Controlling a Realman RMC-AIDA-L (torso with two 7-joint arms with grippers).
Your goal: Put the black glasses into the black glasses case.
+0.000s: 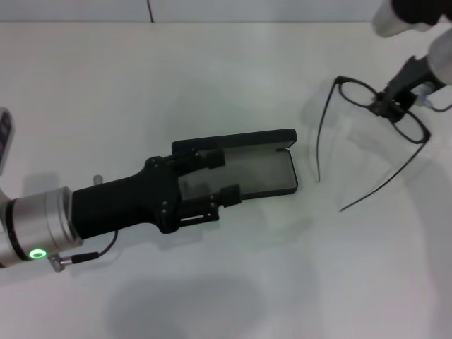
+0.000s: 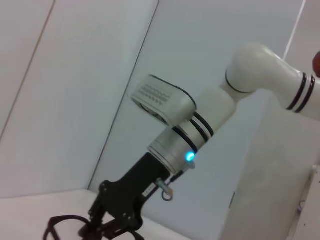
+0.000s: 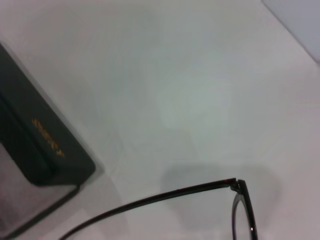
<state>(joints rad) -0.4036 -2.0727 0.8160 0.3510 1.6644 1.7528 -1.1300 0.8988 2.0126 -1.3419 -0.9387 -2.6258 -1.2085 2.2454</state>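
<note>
Head view, left gripper [image 1: 215, 180] at seven o'clock, fingers spread across the open black glasses case [image 1: 272, 159] on the white table [image 1: 212, 78], right gripper [image 1: 390, 101] at two o'clock pinching the black glasses [image 1: 367, 99] at the bridge.

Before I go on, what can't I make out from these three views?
- Head view: the left gripper covers the near end of the black glasses case; the right gripper covers the bridge of the black glasses.
- Right wrist view: one temple and a lens rim show; the rest is cut off.
- Left wrist view: the case is out of frame.
</note>
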